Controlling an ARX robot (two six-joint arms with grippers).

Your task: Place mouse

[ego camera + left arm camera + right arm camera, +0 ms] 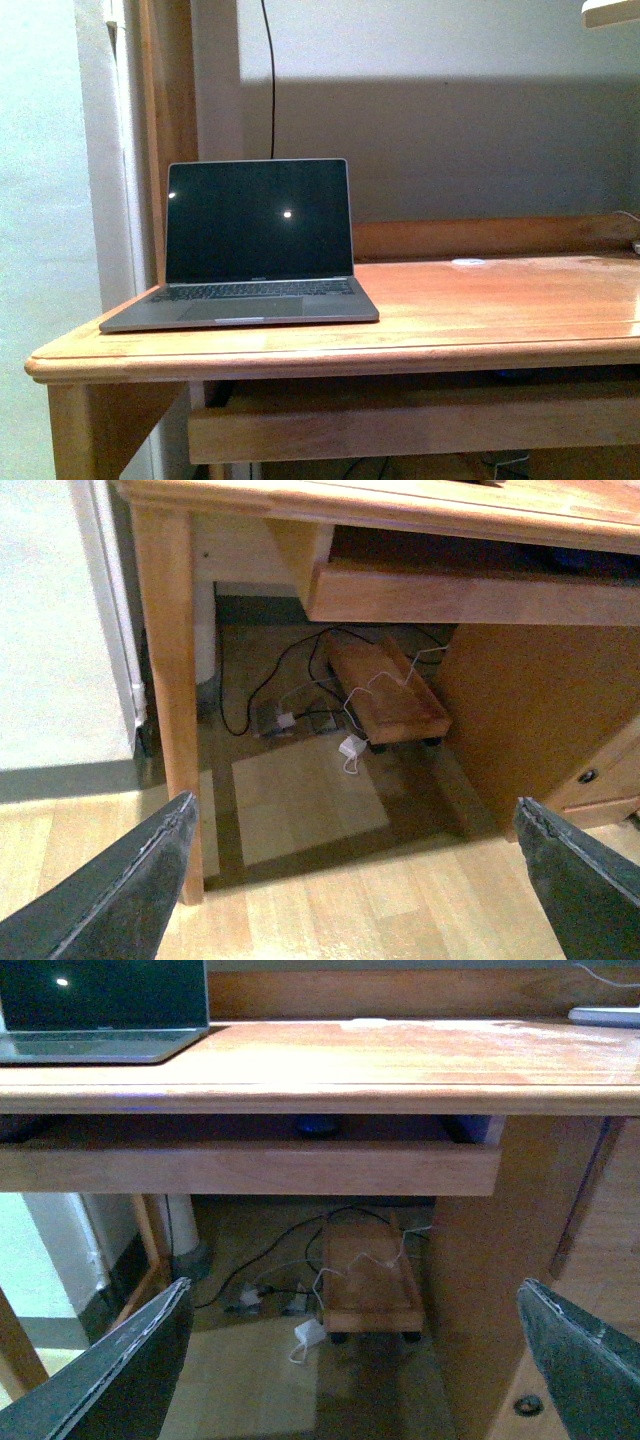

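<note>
A small dark rounded shape lies in shadow on the pull-out shelf under the desktop. It looks like the mouse, but it is too dim to be sure. No mouse shows on the desktop in the front view, and neither arm shows there. My left gripper is open and empty, low in front of the desk's left leg, over the floor. My right gripper is open and empty, below desktop height, facing the shelf and the space under the desk.
An open laptop with a dark screen stands on the left of the wooden desk. A flat grey object lies at the far right. Under the desk are a small wheeled wooden stand, cables and a white adapter.
</note>
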